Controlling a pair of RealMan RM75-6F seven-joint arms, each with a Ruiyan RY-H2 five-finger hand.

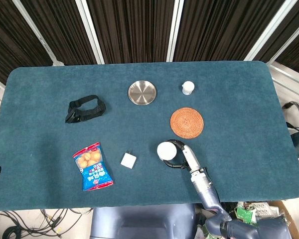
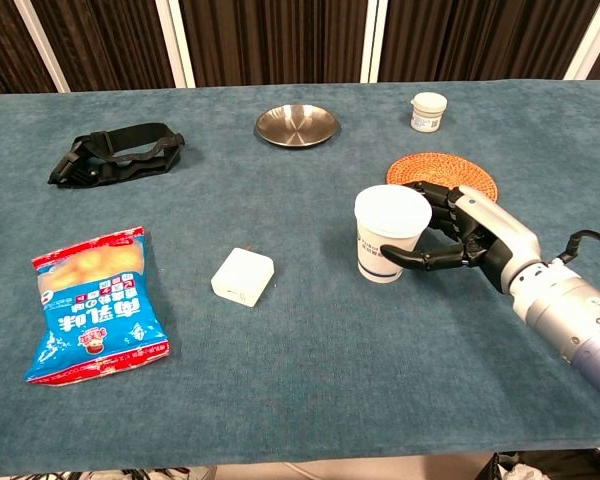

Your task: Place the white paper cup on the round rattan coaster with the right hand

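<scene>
The white paper cup with blue print stands upright on the teal table, toward the front and right of centre; the head view shows its white top. My right hand wraps around the cup's right side, fingers curled on its wall; in the head view that hand sits just right of the cup. The round rattan coaster lies bare just behind the hand, also in the head view as the coaster. Only a black fingertip of my left hand shows, at the left edge of the head view.
A small white lidded jar stands behind the coaster. A steel dish sits at the back centre. A black strap lies back left, a snack bag front left, and a white square block left of the cup.
</scene>
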